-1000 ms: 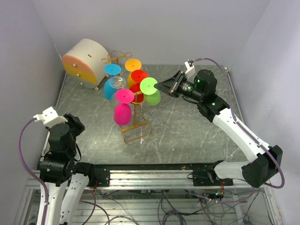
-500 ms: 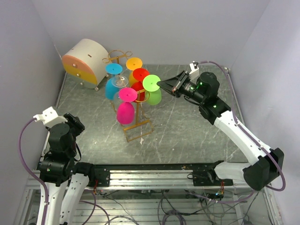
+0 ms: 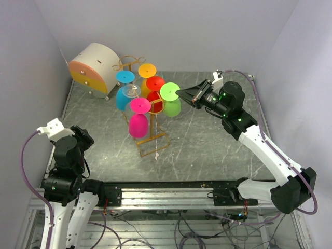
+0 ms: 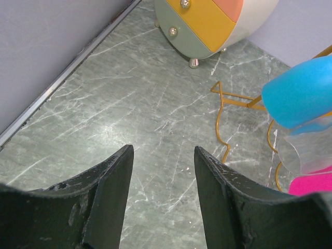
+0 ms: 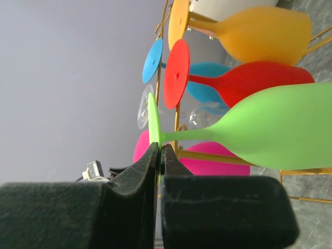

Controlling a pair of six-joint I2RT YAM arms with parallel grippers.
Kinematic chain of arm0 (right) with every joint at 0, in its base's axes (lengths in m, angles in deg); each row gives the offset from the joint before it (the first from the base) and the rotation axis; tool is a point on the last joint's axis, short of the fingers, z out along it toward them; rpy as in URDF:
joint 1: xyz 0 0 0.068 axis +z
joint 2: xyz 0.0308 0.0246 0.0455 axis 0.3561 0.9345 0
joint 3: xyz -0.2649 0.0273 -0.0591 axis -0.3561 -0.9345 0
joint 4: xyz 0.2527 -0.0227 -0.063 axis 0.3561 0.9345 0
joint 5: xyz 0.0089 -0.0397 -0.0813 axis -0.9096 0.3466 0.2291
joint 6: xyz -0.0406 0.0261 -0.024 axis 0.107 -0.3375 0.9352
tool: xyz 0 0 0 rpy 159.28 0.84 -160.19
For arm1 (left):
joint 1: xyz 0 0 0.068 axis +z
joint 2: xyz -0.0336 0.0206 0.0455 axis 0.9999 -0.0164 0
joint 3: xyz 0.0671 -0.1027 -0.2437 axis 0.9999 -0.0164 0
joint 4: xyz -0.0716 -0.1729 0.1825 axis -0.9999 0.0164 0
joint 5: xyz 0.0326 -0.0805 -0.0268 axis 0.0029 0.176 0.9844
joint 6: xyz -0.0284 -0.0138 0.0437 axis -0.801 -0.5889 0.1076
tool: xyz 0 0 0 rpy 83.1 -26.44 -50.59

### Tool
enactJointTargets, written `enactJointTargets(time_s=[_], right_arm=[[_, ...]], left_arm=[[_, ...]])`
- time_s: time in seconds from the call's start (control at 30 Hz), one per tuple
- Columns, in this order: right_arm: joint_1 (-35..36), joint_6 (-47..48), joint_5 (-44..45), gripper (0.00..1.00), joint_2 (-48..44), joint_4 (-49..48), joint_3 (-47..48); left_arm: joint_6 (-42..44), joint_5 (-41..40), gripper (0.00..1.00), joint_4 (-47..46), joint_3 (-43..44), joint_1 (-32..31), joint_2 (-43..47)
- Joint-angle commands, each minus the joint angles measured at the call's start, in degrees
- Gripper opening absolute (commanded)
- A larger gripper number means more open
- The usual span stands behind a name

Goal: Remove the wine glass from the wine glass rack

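Wine glass in green (image 3: 170,93) hangs on the wire rack (image 3: 150,129), its foot pinched at the rim by my right fingers (image 5: 150,162), lift-off yet to come; my left fingers (image 4: 116,174) hover wide apart, empty, above the surface (image 4: 104,98).

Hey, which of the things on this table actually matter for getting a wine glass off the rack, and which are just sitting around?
In the job: green wine glass, foot pinched by the shut right gripper; wine glass rack.
Just there: drum-shaped box; pink glass, blue glass, red glass, orange glass, clear glass on the rack; open left gripper.
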Motion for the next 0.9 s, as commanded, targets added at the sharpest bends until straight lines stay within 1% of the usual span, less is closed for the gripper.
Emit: enactJointTargets(time_s=[0.0,0.17,0.3,0.37,0.47,0.6,0.7,0.73,0.8,0.87], right_arm=[[-0.54,-0.09,3.94,0.00,-1.89,-0.63,-1.15],[-0.59,0.57,7.69,0.00,-3.64,-0.01,-2.28],[-0.58,5.25,10.55,0.00,-4.82,1.40,-1.36],[-0.55,10.61,11.08,0.00,-5.77,2.07,-0.33],[-0.60,21.37,9.41,0.00,-8.21,2.29,0.62],[-0.51,36.18,7.62,0.00,-12.39,6.69,2.56],[0.03,46.71,6.52,0.00,-14.30,14.09,6.16],[0.16,50.04,6.09,0.00,-14.66,16.95,7.64],[0.86,55.09,5.90,0.00,-15.65,22.33,10.17],[4.49,58.54,8.40,0.00,-17.48,24.58,10.91]], left_arm=[[-0.76,-1.49,0.61,-0.34,0.39,0.41,0.46],[-0.74,-1.56,0.61,-0.34,0.36,0.41,0.48],[-0.75,-1.58,0.62,-0.34,0.39,0.41,0.35],[-0.88,-1.69,0.62,-0.25,0.47,0.41,0.44],[-0.68,-1.49,0.64,-0.34,0.64,0.41,0.55],[-0.26,0.19,0.69,-0.84,1.45,0.37,0.06],[-0.65,4.79,0.74,-1.24,3.50,0.06,-1.30],[-2.05,6.67,0.76,-0.77,4.55,0.06,-2.05],[-4.73,11.77,0.79,0.24,7.81,0.06,-4.29],[-7.69,17.47,0.79,1.43,11.25,0.06,-6.73]])
